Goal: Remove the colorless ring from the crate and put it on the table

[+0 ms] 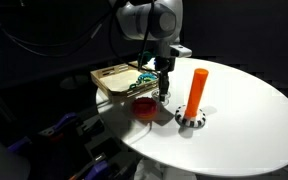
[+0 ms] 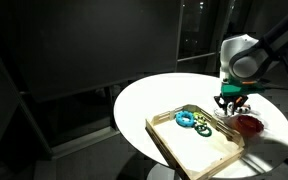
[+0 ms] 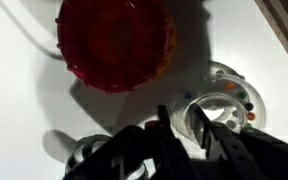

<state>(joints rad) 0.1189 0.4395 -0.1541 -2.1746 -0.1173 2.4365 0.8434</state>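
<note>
colorless ring [image 3: 227, 92] is out of the crate [image 2: 206, 150] and over bare white worktop [image 1: 254, 110]. the wrist view shows it best: a glassy circle w/ a faint whitish outline, lying flat or nearly so. can't tell if it's touching the worktop or just above it.

fingers [image 3: 198, 128] sit right at its near rim. one tip is inside the hole and the other outside, w/ the rim in the narrow gap between. can't tell whether they're clamped on it or slack. the body of the ring runs up and to the right from the tips, toward the crate edge in that view's top right corner. it's round, so no long axis to line up.

red ring [image 3: 114, 45] is near, up and to the left, not touching. in an exterior view the orange peg [image 1: 197, 92] stands well clear on its base. teal rings [image 2: 191, 120] stay in the crate.

my read: task is at the drop-off stage. next move prob turns on opening, then lifting straight up so the inner tip doesn't drag the ring. risk is it skids into the red one.
</note>
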